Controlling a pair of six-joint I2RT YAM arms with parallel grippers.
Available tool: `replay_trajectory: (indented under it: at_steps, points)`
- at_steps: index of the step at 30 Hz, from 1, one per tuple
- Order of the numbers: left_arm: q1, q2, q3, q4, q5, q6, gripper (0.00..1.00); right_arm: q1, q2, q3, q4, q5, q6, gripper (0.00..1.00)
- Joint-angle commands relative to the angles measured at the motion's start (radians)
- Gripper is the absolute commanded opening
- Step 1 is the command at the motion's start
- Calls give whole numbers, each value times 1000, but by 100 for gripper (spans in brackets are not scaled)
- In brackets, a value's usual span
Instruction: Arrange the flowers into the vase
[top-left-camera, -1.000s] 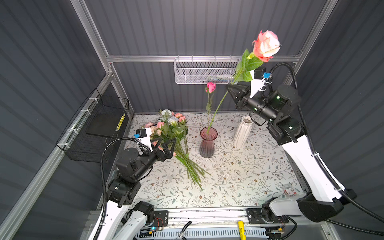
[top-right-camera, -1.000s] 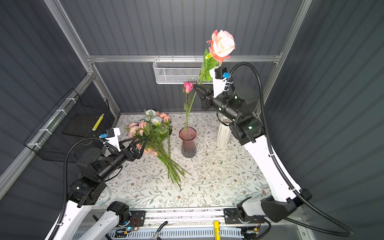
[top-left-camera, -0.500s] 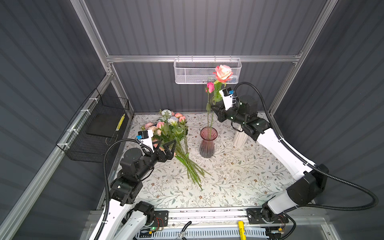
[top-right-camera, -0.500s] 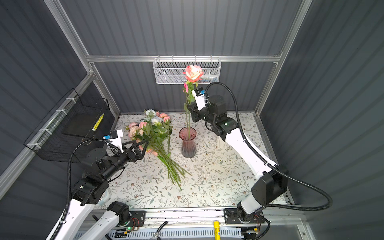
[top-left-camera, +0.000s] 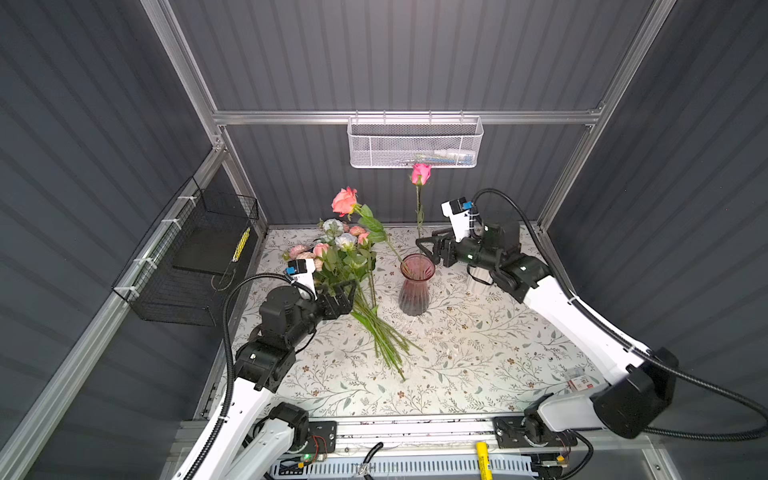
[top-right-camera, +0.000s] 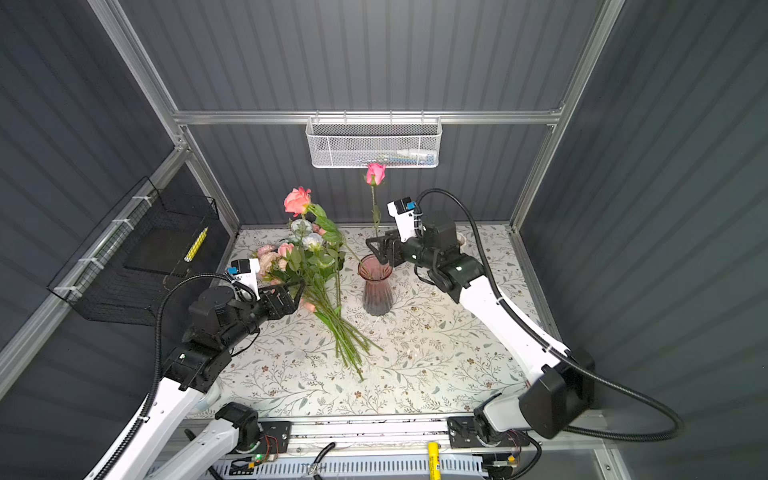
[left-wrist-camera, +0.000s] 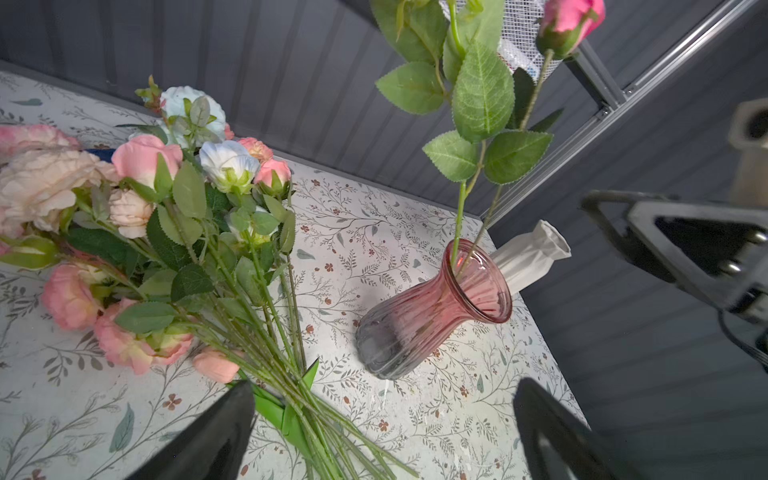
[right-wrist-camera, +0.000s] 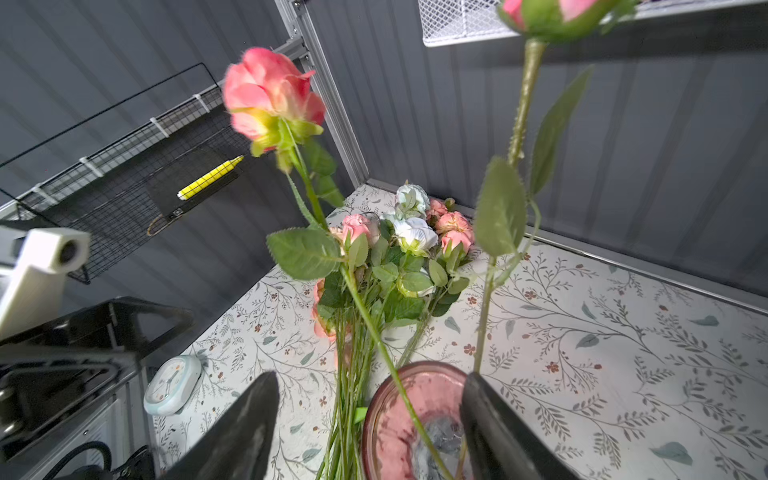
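Pink glass vase (top-right-camera: 376, 286) holds two stems at the centre of the frame.
The peach rose (top-right-camera: 297, 200) leans left and the pink bud (top-right-camera: 375, 173) rises upright. The right gripper (top-right-camera: 376, 251), jaws spread, hovers at the vase's rim. The left gripper (top-right-camera: 298, 296), jaws apart, sits beside the bundle of flowers (top-right-camera: 320, 266) lying on the patterned table (top-right-camera: 436, 353).
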Motion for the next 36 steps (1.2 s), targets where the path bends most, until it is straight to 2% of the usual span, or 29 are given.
replay_trajectory:
  at_steps: [1, 3, 5, 9, 12, 18, 27, 30, 36]
  points:
    - [-4, 46, -10, -29, -73, -24, 87, 0, -99, -73, 87, -30, 58, 72]
    - [-2, 88, -19, -15, -81, -35, 78, 0, -146, -111, 96, -36, 72, 72]
    - [7, 132, -34, 24, -65, -47, 74, 0, -188, -152, 114, -27, 87, 72]
    - [66, 242, -72, 144, 32, -100, 67, 1, -276, -226, 150, -17, 116, 72]
    - [111, 350, -92, 231, 84, -136, 51, 0, -308, -260, 153, -21, 130, 71]
    - [135, 545, -109, 387, 127, -190, 39, -2, -349, -295, 153, -22, 131, 71]
    - [142, 658, -65, 335, -32, -169, 34, -2, -378, -304, 150, -19, 125, 71]
    - [142, 696, -48, 349, -38, -159, 39, -2, -386, -303, 144, -12, 120, 71]
    - [142, 749, -19, 362, -73, -158, 35, -3, -390, -303, 140, -6, 116, 71]
